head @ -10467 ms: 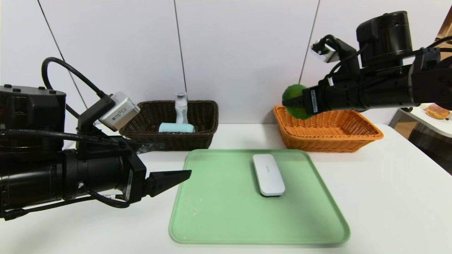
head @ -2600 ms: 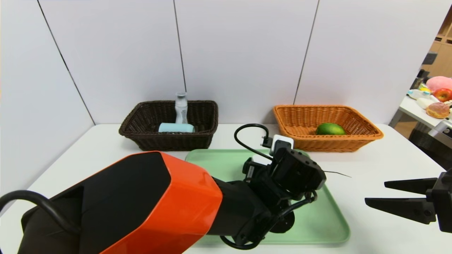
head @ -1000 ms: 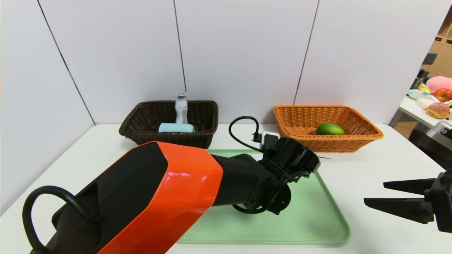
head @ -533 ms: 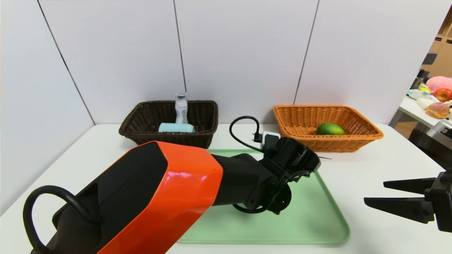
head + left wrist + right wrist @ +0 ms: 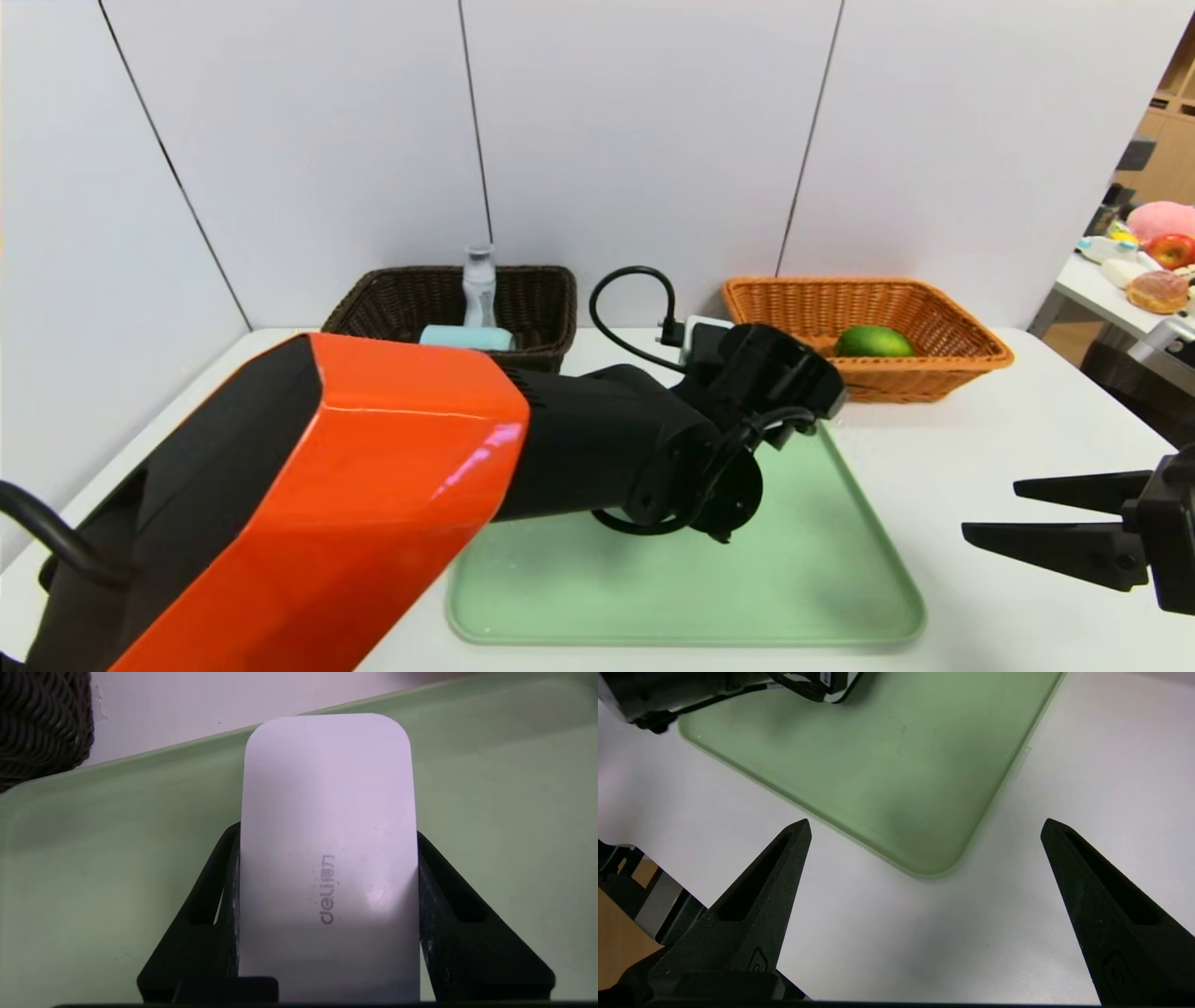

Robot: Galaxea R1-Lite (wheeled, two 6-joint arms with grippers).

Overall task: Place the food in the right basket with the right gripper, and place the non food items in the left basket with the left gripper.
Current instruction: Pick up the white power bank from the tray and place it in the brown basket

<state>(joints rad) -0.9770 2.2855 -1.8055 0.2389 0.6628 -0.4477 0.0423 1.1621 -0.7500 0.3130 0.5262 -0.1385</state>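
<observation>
Left gripper (image 5: 327, 914), now clamping the case (image 5: 327, 826), has lifted it off the tray (image 5: 822, 579), so we head for the left basket (image 5: 541, 308) next.

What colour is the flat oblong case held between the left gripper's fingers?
White, with faint grey lettering: the flat oblong case shows best in the left wrist view, clamped by the left gripper.
</observation>
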